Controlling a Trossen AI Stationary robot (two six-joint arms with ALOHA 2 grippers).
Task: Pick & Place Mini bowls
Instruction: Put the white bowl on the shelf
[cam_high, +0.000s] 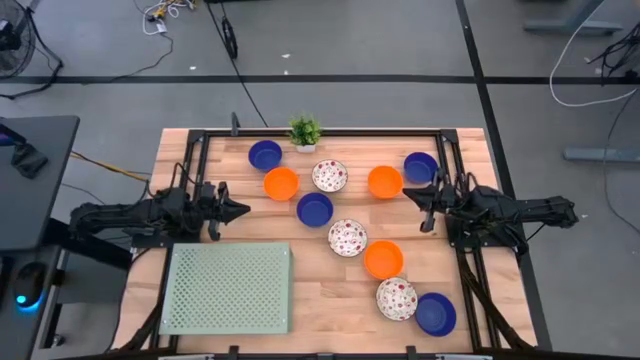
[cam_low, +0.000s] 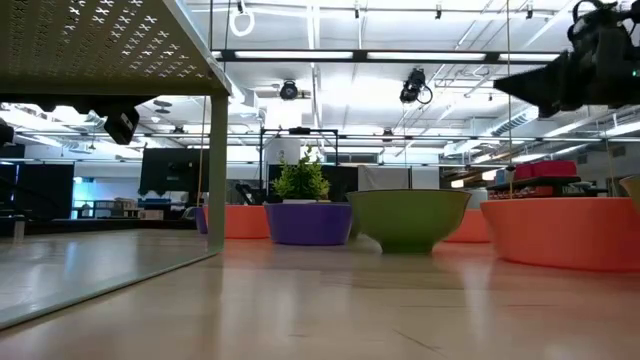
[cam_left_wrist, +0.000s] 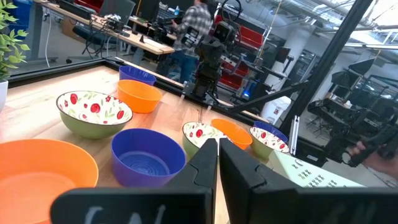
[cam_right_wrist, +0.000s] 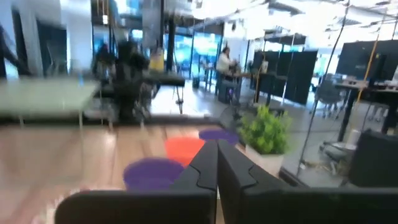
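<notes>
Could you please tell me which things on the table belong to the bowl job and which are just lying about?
Part of the job:
- blue bowls
- orange bowls
- speckled white bowls

Just lying about:
- small potted plant
- pale green tray with holes

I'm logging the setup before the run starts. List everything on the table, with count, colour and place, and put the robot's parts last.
Blue bowls: four, dark blue; back left, back right, centre, front right corner.
Orange bowls: three, orange; left of centre, right of centre, front right.
Speckled bowls: three, white with red speckles; back centre, middle, front right.
Plant: one, green, white pot; back edge.
Tray: one, pale green, perforated; front left.
Left gripper: dark, jaws shut, empty, left side.
Right gripper: dark, jaws shut, empty, right side.
</notes>
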